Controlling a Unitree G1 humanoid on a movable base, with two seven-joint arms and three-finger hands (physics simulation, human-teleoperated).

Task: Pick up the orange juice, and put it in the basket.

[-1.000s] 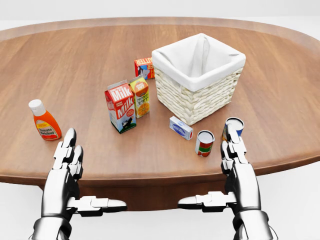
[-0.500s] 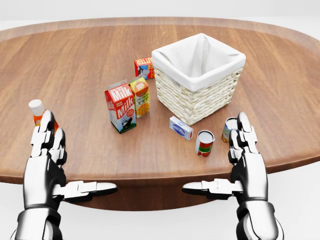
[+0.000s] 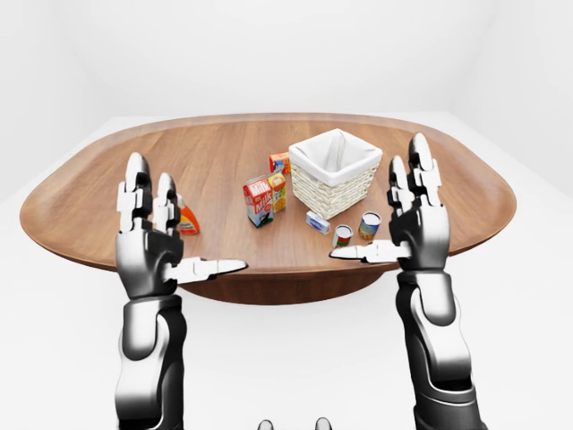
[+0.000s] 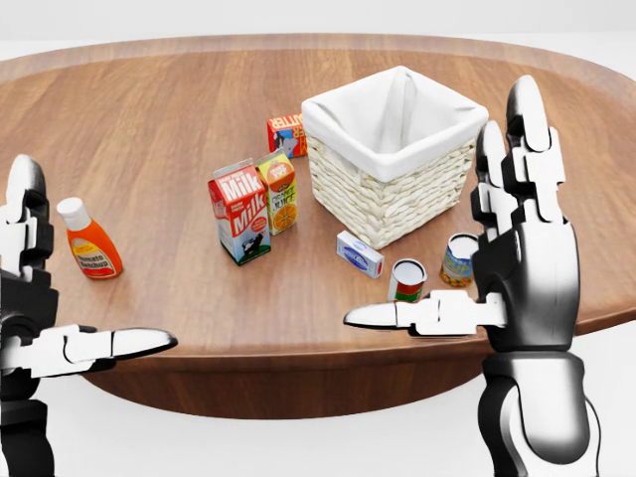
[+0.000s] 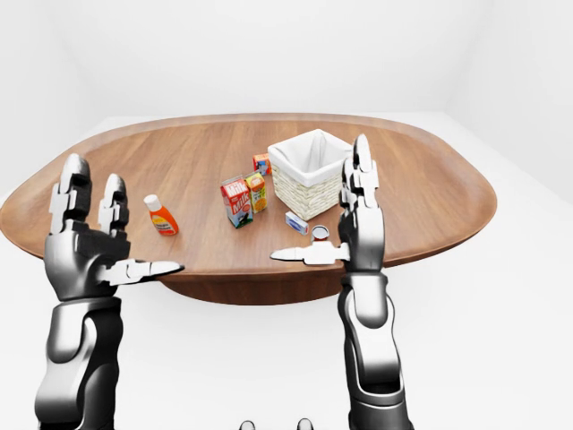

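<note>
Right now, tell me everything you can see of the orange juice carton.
The orange juice is a small upright carton, yellow and orange with green lettering and a picture of an orange low on its face. It stands on the wooden table, hard against the milk carton on its left; contact is unclear. The wicker basket stands apart to its right. Neither hand touches it.

A bare simulated test room is showing here: plain white walls and floor are surrounding one oval wooden table (image 3: 448, 193), with groceries and a wicker basket (image 4: 393, 184) sitting near its middle.
</note>
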